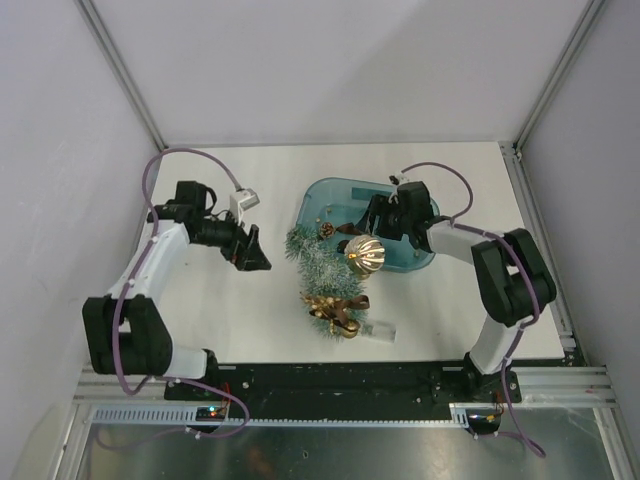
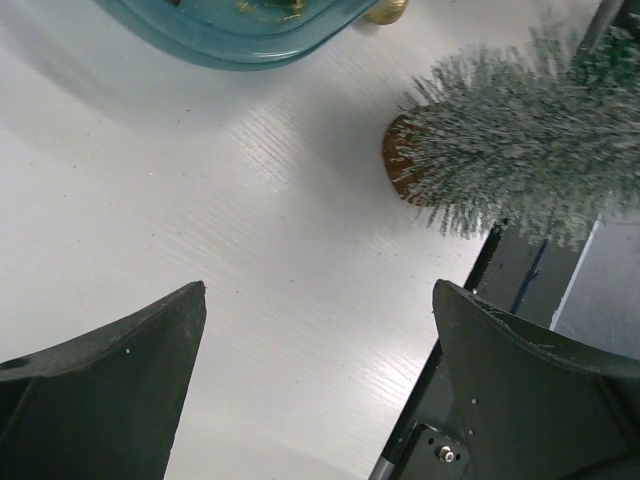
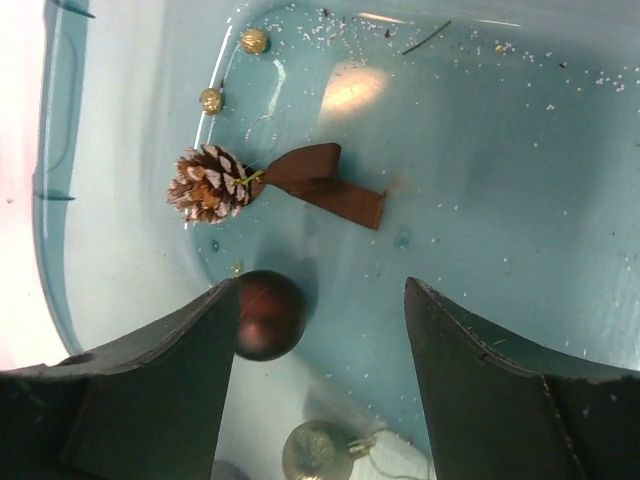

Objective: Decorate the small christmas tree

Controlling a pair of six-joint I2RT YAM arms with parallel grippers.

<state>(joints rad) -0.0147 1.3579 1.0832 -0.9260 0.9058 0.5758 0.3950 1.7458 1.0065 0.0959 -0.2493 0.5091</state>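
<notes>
**Right gripper point(image 3: 320, 300) spread over the tub, tree upright on the worktop**

Right gripper hangs above the teal tub point(image 3: 500, 150), jaws well apart with nothing between them. Below it lie a pine cone point(image 3: 210, 185) tied to a brown ribbon point(image 3: 325, 180) and a dark ball point(image 3: 265, 315). The left gripper point(image 2: 320, 290) hovers wide open and empty over the worktop point(image 2: 250, 250). The small christmas tree point(image 1: 322, 270) stands upright between the arms, just beside the tub. A striped gold ball point(image 1: 365, 253) rests against it.
</notes>
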